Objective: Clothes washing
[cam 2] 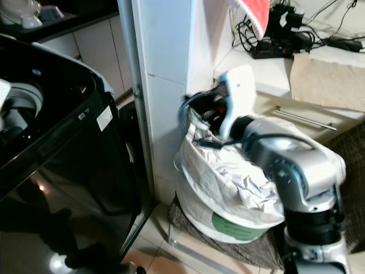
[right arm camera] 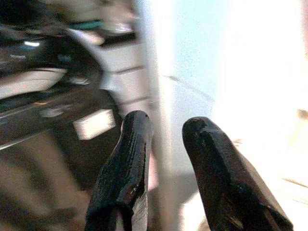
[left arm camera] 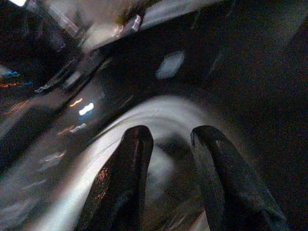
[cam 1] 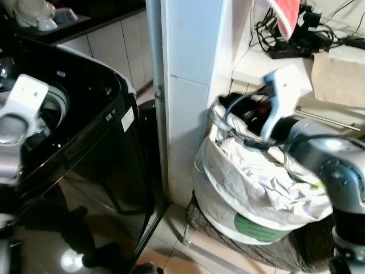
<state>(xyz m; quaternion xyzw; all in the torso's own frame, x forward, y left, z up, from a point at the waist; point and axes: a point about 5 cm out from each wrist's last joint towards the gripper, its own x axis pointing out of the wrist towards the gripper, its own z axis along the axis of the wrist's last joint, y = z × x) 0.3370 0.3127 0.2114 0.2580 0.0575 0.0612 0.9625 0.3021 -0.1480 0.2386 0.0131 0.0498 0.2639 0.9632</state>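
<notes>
Beside the black washing machine (cam 1: 85,142), laundry basket (cam 2: 228,188) remains full, right tool (right arm camera: 166,139) empty and parted above it, left tool (left arm camera: 168,144) parted, empty over the drum (cam 1: 54,105); loading remains.

This is a home, in a laundry corner beside the kitchen. A black top-loading washer (cam 1: 85,131) stands against a white tiled pillar (cam 1: 191,85). Behind it run white cabinets (cam 1: 120,45) under a dark counter with bowls (cam 1: 34,14) on it. On the other side of the pillar, a white bag (cam 1: 251,188) stuffed with clothes sits on a cloth-covered seat. Above it, a shelf (cam 1: 251,63) carries a power strip (cam 1: 291,48) and tangled cables.
</notes>
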